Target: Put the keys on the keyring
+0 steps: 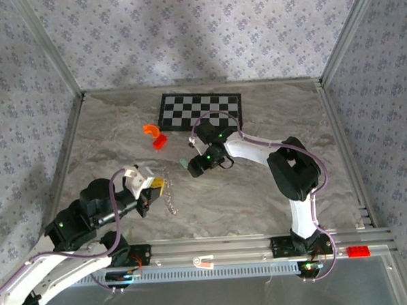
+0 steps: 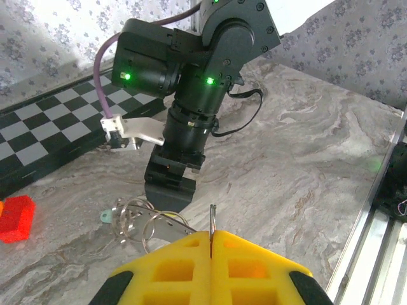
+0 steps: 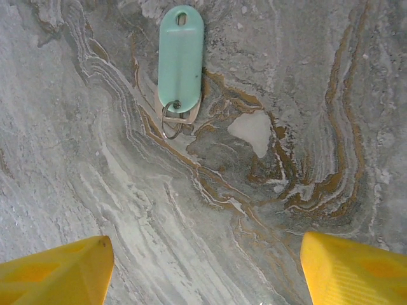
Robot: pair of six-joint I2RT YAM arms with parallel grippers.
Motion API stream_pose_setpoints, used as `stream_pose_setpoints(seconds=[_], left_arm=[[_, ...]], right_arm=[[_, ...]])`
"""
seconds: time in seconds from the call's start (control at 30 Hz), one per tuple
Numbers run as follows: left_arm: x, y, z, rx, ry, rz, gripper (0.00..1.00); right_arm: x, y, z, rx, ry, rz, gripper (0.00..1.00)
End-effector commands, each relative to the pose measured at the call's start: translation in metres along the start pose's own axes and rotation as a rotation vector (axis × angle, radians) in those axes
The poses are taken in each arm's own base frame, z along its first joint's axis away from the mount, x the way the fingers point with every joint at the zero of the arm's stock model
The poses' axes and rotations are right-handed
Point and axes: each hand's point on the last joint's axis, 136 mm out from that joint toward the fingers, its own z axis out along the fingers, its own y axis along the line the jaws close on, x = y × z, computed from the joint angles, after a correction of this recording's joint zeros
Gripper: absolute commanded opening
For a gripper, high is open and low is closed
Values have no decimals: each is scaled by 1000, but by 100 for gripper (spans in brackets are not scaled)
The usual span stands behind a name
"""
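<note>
Top external view: left tool (image 2: 212, 238) clamps the keyring (image 1: 170, 199), contact indistinct; right tool (image 3: 203, 262) gapes above keys (image 3: 181, 58).

Bare table (image 3: 286, 210) under the spread right gripper (image 3: 203, 273), key (image 3: 180, 60) just ahead
Free passage near right (veined marble); left gripper (image 1: 159, 187), pinching the keyring (image 1: 170, 198), blocks near left, checkerboard (image 1: 201, 110) behind.

A lab test cell: floral-papered panels (image 1: 183, 30) in aluminium framing (image 1: 229, 245) enclose a marble-patterned table (image 1: 254, 204) with a checkerboard (image 1: 184, 112).
</note>
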Motion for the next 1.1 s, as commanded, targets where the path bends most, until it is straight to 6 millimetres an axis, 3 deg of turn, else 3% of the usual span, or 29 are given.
stream_pose_setpoints(seconds=[0.0,0.23,0.6,1.07], left_arm=[[-18,2,-10,-14,-70,-15,0],[-20,2,-12,-15,-70,-14,0],[-17,2,-9,-15,-59,-15,0],[-16,3,-12,-20,-67,-11,0]], right_arm=[[-8,2,2,14,-14,0,76],[-10,1,9,15,-11,-9,68],[-33,12,22,14,-38,-28,57],[-30,12,37,43,-5,-52,43]])
